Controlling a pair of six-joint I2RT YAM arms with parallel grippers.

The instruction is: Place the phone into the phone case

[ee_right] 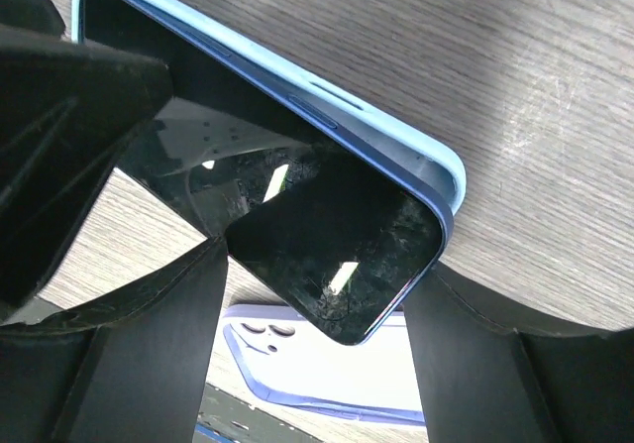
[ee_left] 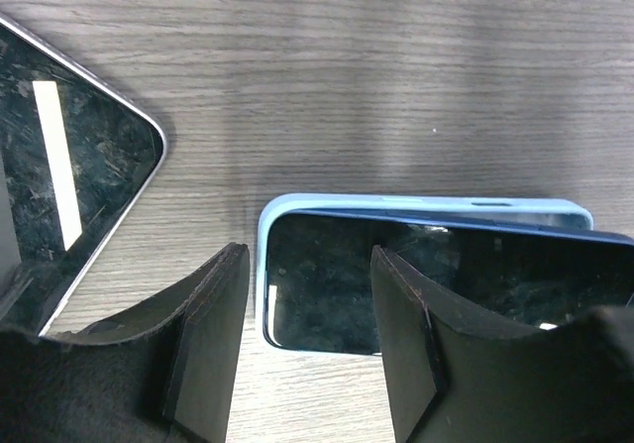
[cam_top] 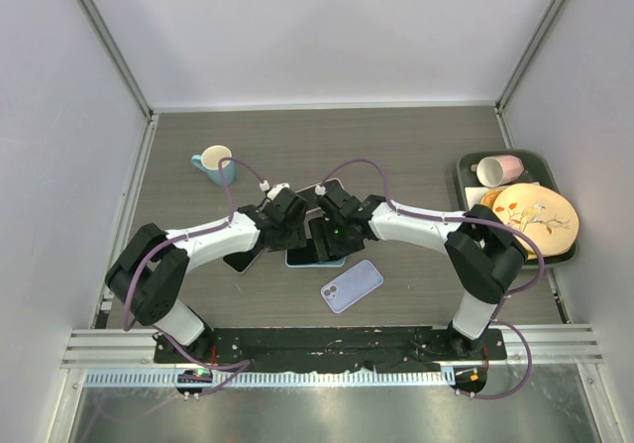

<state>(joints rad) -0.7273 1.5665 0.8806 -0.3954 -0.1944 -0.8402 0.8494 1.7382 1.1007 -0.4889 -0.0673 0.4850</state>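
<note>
The left gripper [ee_left: 307, 265] is released, its jaws spread. One finger [ee_left: 213, 334] stands on the bench [cam_top: 416, 136] just outside the short end of the light blue phone case [ee_left: 416, 203], and the other sits over the dark screen of the phone [ee_left: 327, 284]. The right gripper [ee_right: 317, 275] is also unclenched, its jaws wide on either side of the phone's opposite end, and whether either pad touches the phone I cannot tell. The phone lies screen up and only partly seated: the short end nearest the left gripper is tucked into the case while the corner nearest the right gripper rides above the rim. Case and phone rest mid-bench between the two arms. A second phone [ee_left: 69, 166] lies just beside them under the left arm, and a lilac case [cam_top: 352, 284] sits nearer the arm bases. Farther out are a blue mug [cam_top: 215, 163] and, at the right edge, a tray [cam_top: 466, 180] holding a pink cup [cam_top: 498, 169] and a plate [cam_top: 535, 215].
</note>
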